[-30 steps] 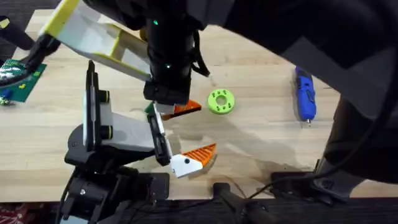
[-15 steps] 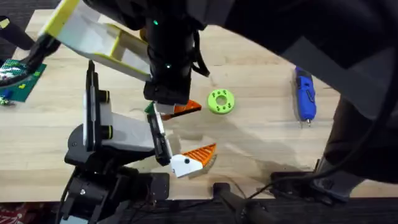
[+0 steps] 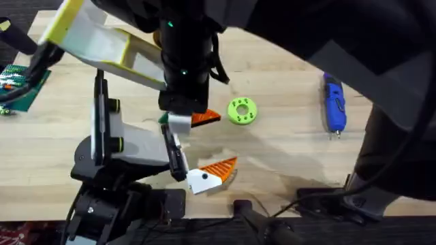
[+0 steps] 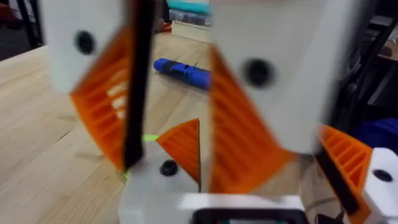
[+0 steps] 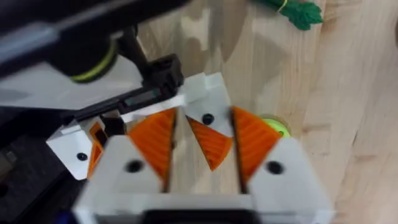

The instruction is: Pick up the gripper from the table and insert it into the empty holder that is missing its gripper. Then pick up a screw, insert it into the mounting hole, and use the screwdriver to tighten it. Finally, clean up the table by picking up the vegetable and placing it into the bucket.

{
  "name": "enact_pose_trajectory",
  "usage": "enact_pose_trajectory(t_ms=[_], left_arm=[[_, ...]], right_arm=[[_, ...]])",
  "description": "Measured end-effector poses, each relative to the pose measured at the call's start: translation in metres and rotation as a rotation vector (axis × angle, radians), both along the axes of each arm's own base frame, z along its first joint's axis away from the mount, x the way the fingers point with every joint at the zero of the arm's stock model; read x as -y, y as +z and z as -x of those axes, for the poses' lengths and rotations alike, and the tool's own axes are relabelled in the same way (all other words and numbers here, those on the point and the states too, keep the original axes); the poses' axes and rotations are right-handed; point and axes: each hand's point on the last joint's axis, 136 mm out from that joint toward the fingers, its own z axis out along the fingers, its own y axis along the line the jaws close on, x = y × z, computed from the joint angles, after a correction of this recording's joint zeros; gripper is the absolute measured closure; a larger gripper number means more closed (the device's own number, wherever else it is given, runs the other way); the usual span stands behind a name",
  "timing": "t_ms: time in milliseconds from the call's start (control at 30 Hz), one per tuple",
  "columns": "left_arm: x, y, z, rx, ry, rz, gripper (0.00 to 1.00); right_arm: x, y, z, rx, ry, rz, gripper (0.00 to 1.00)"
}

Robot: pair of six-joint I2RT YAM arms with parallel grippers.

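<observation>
The loose gripper (image 3: 206, 118), an orange ribbed wedge on a white base, lies at the holder's (image 3: 136, 144) upper finger mount, tip pointing right. My right gripper (image 5: 204, 118) reaches down from above and stands open astride the wedge (image 5: 210, 143), with slim gaps on both sides. The left wrist view looks along the holder and shows those two pads (image 4: 242, 137) flanking the wedge (image 4: 181, 149). The holder's other fingertip (image 3: 219, 167) sits mounted nearer the front. The blue screwdriver (image 3: 333, 102) lies at the right on the table (image 3: 286, 156). A green leafy vegetable (image 5: 298, 11) lies beyond the holder. Screws are too small to make out.
A green round disc (image 3: 242, 111) with holes sits just right of the wedge. A green circuit board (image 3: 20, 85) lies at the far left. A white and yellow open box shape (image 3: 102, 41) looms over the back left; I cannot tell whether it is the bucket. Bare wood separates disc and screwdriver.
The white and yellow shape has shifted slightly left. A little more white shows under the right wrist beside the wedge. The wedge and the holder have stayed put.
</observation>
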Motion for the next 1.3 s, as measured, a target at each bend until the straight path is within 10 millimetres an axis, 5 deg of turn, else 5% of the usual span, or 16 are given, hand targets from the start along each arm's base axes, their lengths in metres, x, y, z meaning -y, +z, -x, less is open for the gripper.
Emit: enact_pose_trajectory(t_ms=[100,167,700,900,1300], left_arm=[[0.000,0.000,0.000,0.005,0.000,-0.001,0.015],[0.000,0.000,0.000,0.006,0.000,-0.001,0.014],[0.000,0.000,0.000,0.010,0.000,-0.002,0.014],[0.000,0.000,0.000,0.009,0.000,-0.002,0.014],[0.000,0.000,0.000,0.009,0.000,-0.002,0.014]], right_arm=[[0.002,0.000,0.000,-0.002,0.004,0.006,0.145],[0.003,0.000,-0.001,0.000,0.006,0.008,0.020],[0.004,0.003,-0.001,0.005,0.005,-0.001,0.007],[0.013,0.033,-0.001,0.043,-0.010,-0.072,0.007],[0.068,0.092,-0.034,0.143,-0.164,-0.197,0.007]])
